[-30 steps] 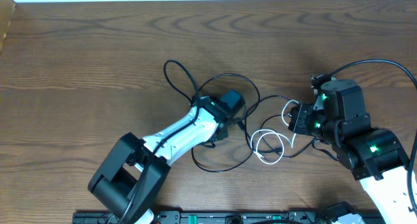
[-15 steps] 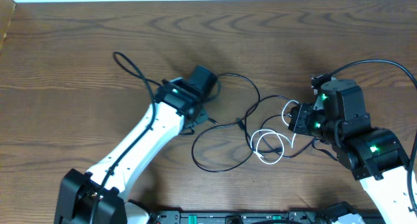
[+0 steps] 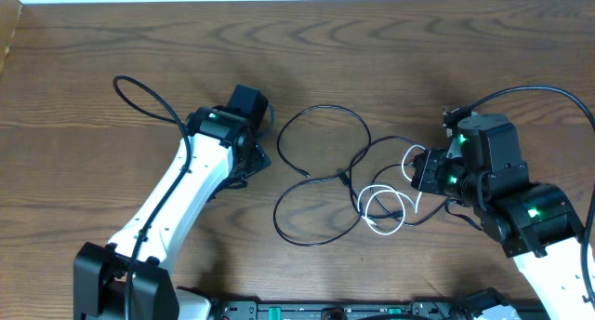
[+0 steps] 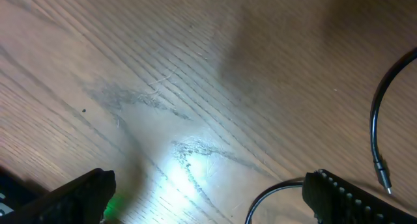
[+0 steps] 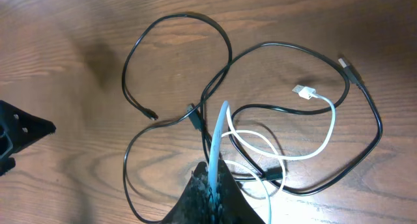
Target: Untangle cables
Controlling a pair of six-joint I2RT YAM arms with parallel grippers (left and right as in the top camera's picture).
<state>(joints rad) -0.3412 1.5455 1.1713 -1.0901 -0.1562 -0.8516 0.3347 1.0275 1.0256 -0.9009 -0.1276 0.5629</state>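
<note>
Closest to the near edge of the table (image 3: 93,41), the lowest loop of the black cables (image 5: 189,15) lies slack on the wood. Just behind it, toward the right edge, the white cable (image 5: 219,139) sits in its small coil with black strands crossing it. The right pincer (image 5: 212,182) hasn't budged. It is clamped shut on the white cable, pinning that end of the knot where it was a second ago.

Further back is where the change is. A second ago the left pincer (image 4: 208,185) was down over the middle of the tangle, partly open. It has since swept off toward the left edge, leaving the black strand where it lay, and has just opened. Now its fingers (image 4: 81,195) stand wide apart with nothing but bare wood between them, and a black plug end (image 4: 382,172) lies loose just off to one side. That strand is left as a wide, open loop in the middle of the table, apart from the white coil, just as it was before.

To my eye that is one reach finished. The black loop is opened out, but the crossing by the right pincer is not undone, so the cables are looser, not yet separate. I'd guess another reach into that knot is needed.
</note>
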